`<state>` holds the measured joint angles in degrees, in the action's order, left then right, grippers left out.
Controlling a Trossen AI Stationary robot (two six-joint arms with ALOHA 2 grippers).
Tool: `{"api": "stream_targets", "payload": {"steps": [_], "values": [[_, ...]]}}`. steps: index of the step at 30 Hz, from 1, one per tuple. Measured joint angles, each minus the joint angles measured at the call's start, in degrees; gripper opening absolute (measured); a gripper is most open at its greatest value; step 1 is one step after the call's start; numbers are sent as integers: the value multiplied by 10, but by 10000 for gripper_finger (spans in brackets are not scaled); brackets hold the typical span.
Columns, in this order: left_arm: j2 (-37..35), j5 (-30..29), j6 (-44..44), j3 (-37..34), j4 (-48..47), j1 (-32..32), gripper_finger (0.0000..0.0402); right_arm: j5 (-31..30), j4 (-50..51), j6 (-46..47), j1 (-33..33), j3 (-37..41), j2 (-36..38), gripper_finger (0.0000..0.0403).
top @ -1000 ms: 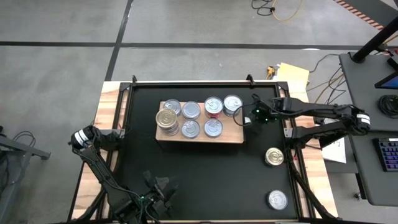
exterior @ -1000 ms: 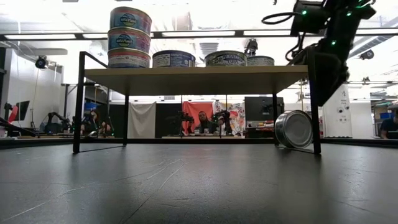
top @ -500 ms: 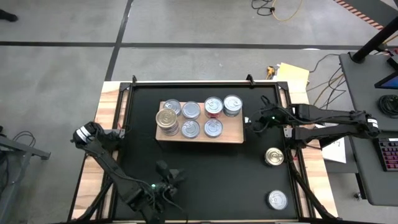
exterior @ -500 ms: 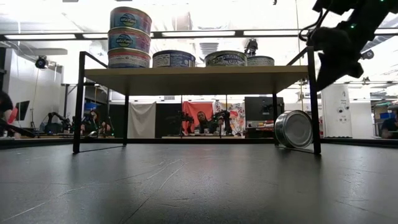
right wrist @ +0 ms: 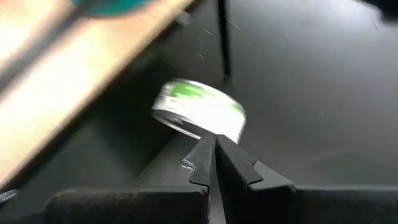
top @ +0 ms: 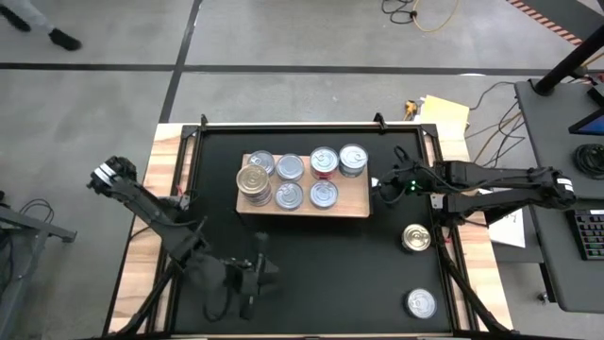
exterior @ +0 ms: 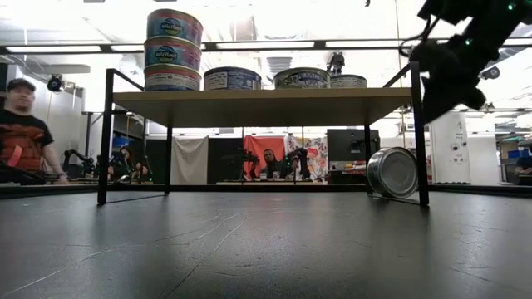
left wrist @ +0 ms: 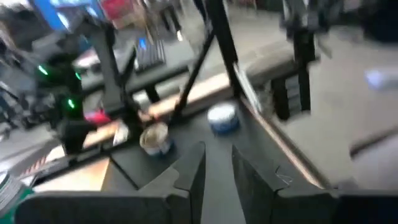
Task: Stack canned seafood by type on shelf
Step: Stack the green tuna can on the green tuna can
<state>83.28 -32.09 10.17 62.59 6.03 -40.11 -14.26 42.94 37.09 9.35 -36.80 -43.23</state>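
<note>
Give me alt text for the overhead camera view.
A light-wood shelf on a black mat holds more than seven tins, one gold-lidded. The right gripper, shut and empty, sits just off its right end; two more tins lie near the mat's right edge. The left gripper hovers low centre.

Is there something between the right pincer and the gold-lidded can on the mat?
Nothing visible. The right pincer, shut and empty, hangs beside the shelf; only bare black mat separates it from the gold-lidded can.
</note>
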Motion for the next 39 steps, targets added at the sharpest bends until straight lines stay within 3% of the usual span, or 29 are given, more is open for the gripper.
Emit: {"api": "stream_targets", "payload": {"steps": [2,5,8,10,16,25,39], "values": [[-7,-33,13,-50,94,-7,63,-9,1,32,-2,15,-1,9],[-8,-149,29,-109,216,-14,63,-23,1,78,-8,42,5,9],[-9,-272,25,-142,264,-16,63,-34,-14,109,-9,65,12,9],[-10,-310,25,-150,265,-18,63,-34,-42,114,-9,79,12,9],[-12,-307,113,-142,269,-11,63,-59,-138,88,-9,97,4,10],[-16,-254,355,-120,266,1,63,-109,-144,81,-9,94,0,13],[-39,-258,409,-117,260,7,63,-95,-150,150,-16,100,-43,13]]}}
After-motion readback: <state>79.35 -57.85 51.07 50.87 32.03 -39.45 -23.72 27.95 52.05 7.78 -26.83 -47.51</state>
